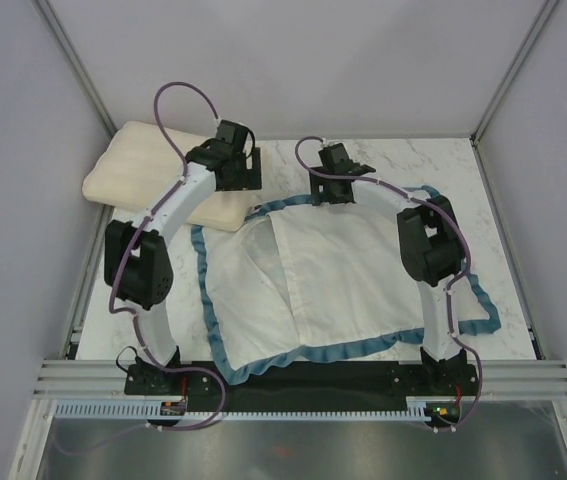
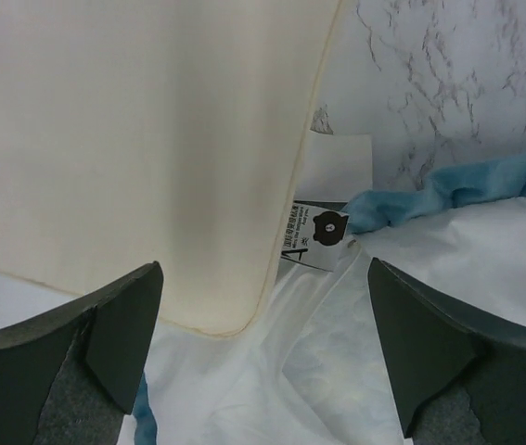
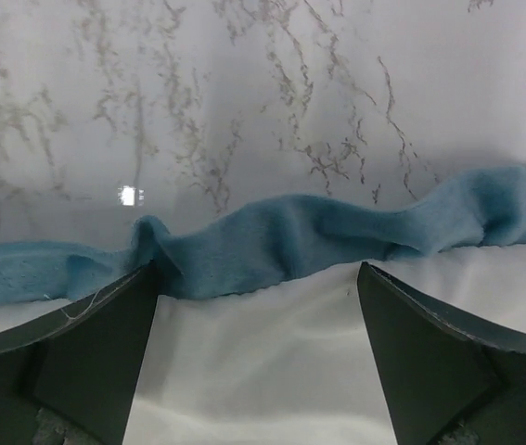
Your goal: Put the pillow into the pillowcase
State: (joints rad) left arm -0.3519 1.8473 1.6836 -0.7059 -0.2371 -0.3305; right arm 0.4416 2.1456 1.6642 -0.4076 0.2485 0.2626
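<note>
Marble surface (image 1: 413,160) carries the pillowcase (image 1: 333,270) spread white-side-up at centre, the cream pillow (image 1: 143,165) lying outside it at the far-left corner, and your 2 tools, left pincer (image 2: 263,269) and right pincer (image 3: 258,273), gape empty, so the whole insertion looks undone.

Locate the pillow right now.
Top view: the pillow sits at the far-left corner of the table, its right end meeting the pillowcase under the left gripper.

White marbled bench (image 1: 413,160). At upper left, cream pillow (image 1: 133,165). From centre to lower right, pillowcase (image 1: 333,270) spread white side up, blue-ruffled, under the pillow's near corner.
</note>
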